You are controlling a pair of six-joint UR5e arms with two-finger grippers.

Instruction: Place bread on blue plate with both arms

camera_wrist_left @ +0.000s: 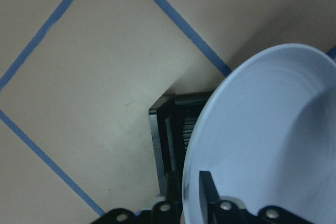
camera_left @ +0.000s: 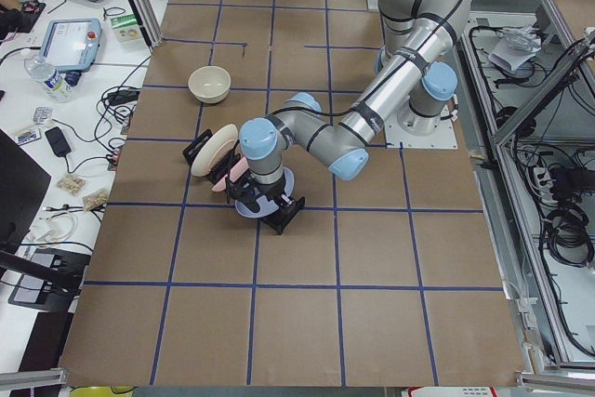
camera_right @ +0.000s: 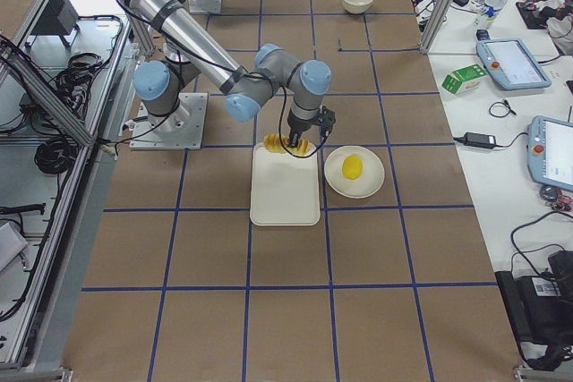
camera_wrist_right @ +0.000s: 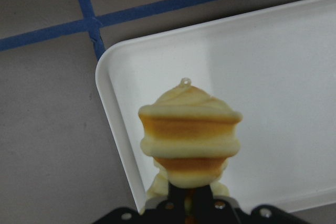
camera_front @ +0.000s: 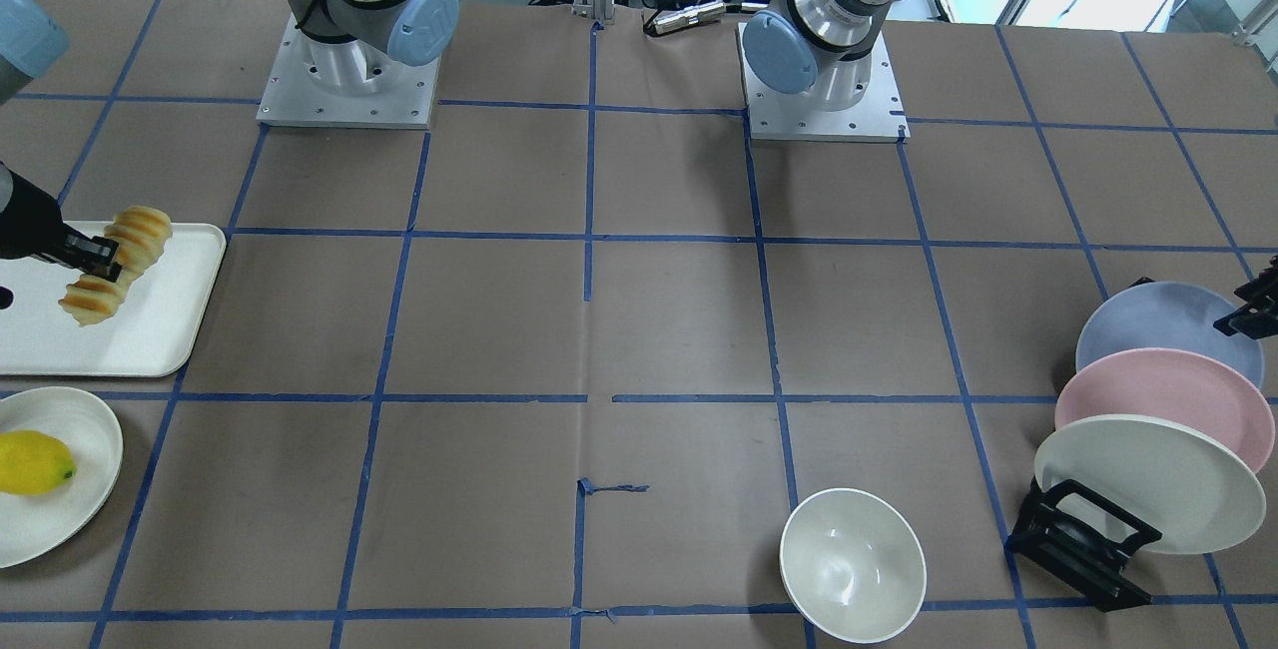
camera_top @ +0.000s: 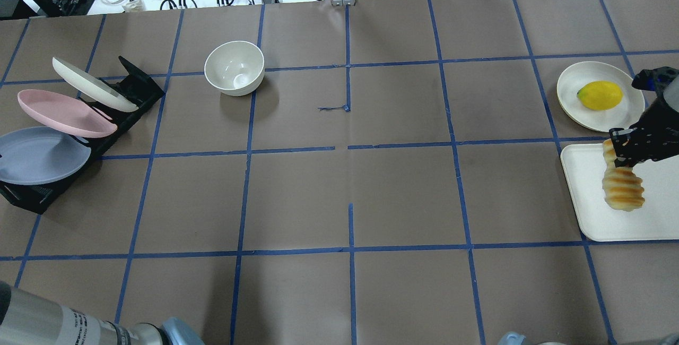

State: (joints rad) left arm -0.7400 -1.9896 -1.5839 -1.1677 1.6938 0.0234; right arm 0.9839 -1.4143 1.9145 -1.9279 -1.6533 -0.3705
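Throughout, we take the white tray (camera_front: 170,315) as our reference; it lies at the end of the table (camera_front: 499,329) on the robot's right. Above the tray we see the bread (camera_front: 142,230), a ridged loaf of pale-yellow and orange slices. The right gripper (camera_front: 103,264) grips it about its middle, one black finger clamped on each side. Both ends of the loaf project free of the jaws. The loaf sits differently over the tray in the front-facing and overhead views, which indicates that it is raised off the tray's surface. Just beside the tray, on the side away from the robot, stands a small cream plate (camera_front: 95,494) bearing a yellow lemon (camera_front: 33,462).

Well apart from the tray, at the opposite end of the table, we find a black rack (camera_front: 1083,539) holding three tilted plates: the blue plate (camera_front: 1148,329), a pink plate (camera_front: 1158,399) and a cream-white plate (camera_front: 1138,479). The blue plate occupies the slot nearest the robot. The left gripper (camera_wrist_left: 187,179) sits at this plate's rim. In the left wrist view its fingers (camera_wrist_left: 208,190) straddle the rim, one across the inner face and one behind it. We cannot tell whether they press on the plate or merely flank it. Between tray and rack, nearer the rack, a cream bowl (camera_front: 852,564) stands upright.
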